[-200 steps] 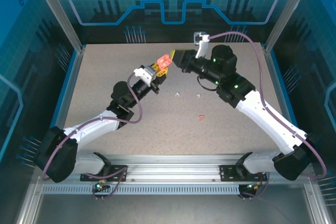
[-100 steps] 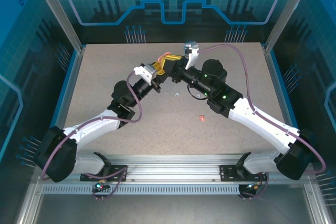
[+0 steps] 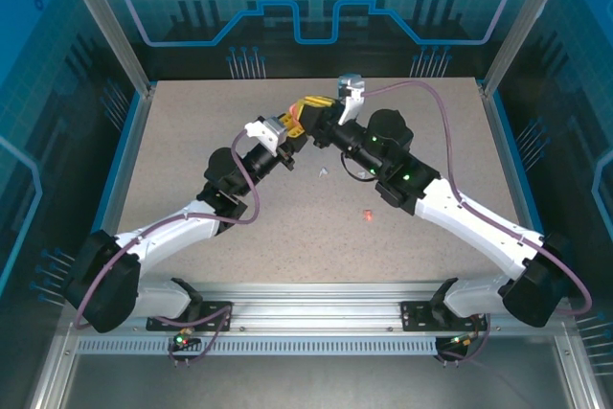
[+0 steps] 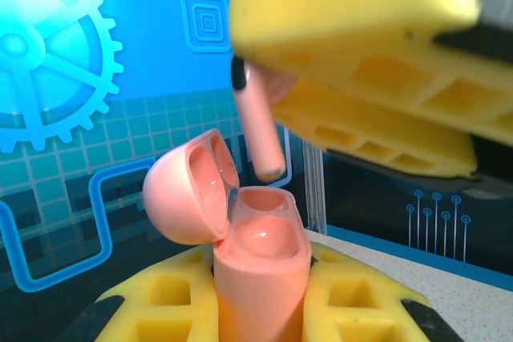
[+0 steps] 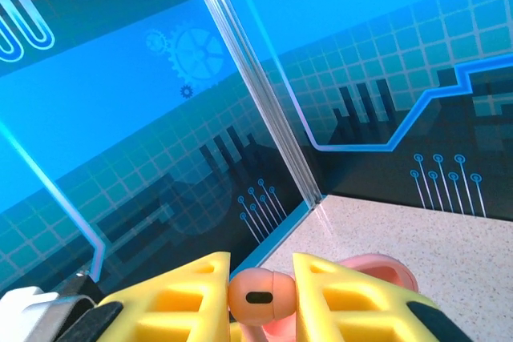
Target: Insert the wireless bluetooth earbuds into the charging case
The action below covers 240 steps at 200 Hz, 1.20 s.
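Salmon-pink case (image 4: 260, 258), lid open, clamped upright in our left gripper (image 4: 260, 310). Right gripper (image 5: 260, 302) pinches pink earbud (image 4: 258, 130), stem down, just above case's opening. We see second pink earbud (image 3: 367, 214) and white earbud (image 3: 324, 171) lying on table (image 3: 192, 141).

The 2 arms, left arm (image 3: 172, 232) and right arm (image 3: 469, 213), rise from the bottom corners of the top view, their wrists nearly meeting at upper centre. The left gripper (image 4: 260, 274) is clamped on an open pink charging case (image 4: 258, 238). The right gripper (image 5: 261, 282) pinches a pink earbud (image 5: 258, 298).
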Each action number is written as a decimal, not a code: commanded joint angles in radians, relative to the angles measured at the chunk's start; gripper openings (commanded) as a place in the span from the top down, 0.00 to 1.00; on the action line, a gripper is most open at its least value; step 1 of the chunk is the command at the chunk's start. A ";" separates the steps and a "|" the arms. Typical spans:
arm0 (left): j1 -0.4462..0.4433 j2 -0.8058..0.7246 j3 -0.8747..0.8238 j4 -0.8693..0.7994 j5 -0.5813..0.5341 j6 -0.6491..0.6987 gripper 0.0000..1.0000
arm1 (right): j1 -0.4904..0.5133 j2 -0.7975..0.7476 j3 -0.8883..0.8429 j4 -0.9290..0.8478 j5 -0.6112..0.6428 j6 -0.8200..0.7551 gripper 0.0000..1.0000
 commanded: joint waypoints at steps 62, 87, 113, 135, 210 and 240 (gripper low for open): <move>-0.013 -0.008 0.042 0.021 -0.015 -0.016 1.00 | -0.018 0.025 -0.055 0.044 0.015 0.026 0.78; -0.014 -0.008 0.044 0.017 -0.019 -0.018 1.00 | -0.021 0.024 -0.068 0.046 0.008 0.027 0.79; -0.015 -0.009 0.045 0.019 -0.027 -0.022 1.00 | -0.026 0.011 -0.085 0.048 -0.002 0.027 0.79; -0.015 -0.008 0.047 0.017 -0.036 -0.025 1.00 | -0.027 0.000 -0.097 0.042 -0.014 0.025 0.79; -0.015 -0.006 0.050 0.021 -0.054 -0.036 1.00 | -0.029 -0.010 -0.127 0.025 -0.040 0.031 0.79; -0.016 -0.006 0.051 0.019 -0.056 -0.036 1.00 | -0.030 -0.010 -0.125 0.003 -0.036 0.033 0.77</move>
